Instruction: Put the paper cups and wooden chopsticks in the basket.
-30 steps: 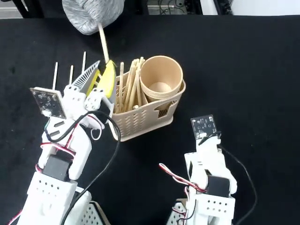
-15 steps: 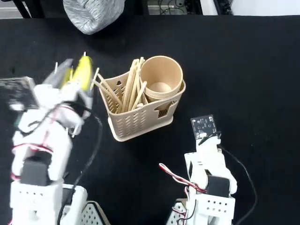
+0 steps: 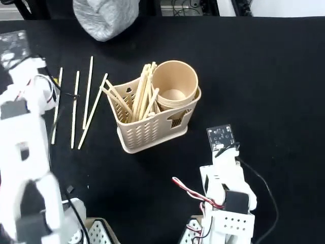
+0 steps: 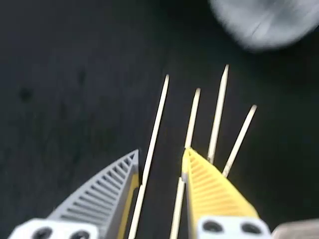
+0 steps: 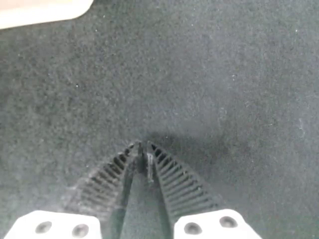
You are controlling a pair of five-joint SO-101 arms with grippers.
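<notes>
The jaws of the left gripper (image 4: 160,155) stand released, its grey ribbed finger and its yellow finger partly open above the table and grasping nothing. The jaws of the right gripper (image 5: 143,149) are clenched tip to tip on nothing, low over the black cloth table (image 5: 224,74).

Nearest in the high view, the white right arm (image 3: 226,190) sits folded at the near edge. Just beyond it the beige perforated plastic basket (image 3: 152,129) stands upright. Stacked tan paper cups (image 3: 174,81) sit mouth up in its right part. A bundle of pale wooden chopsticks (image 3: 139,96) leans in its left part, ends rising above the rim, a few splayed to the left.

Left of the basket, four loose wooden chopsticks (image 3: 74,109) lie flat on the cloth, roughly side by side, with the one closest to the basket slanted. In the left wrist view one of them (image 4: 155,127) runs through the gap between the open fingers. The white left arm (image 3: 23,127) stands at the table's left edge beside them.

At the far edge rests a crumpled grey bundle (image 3: 106,18).
</notes>
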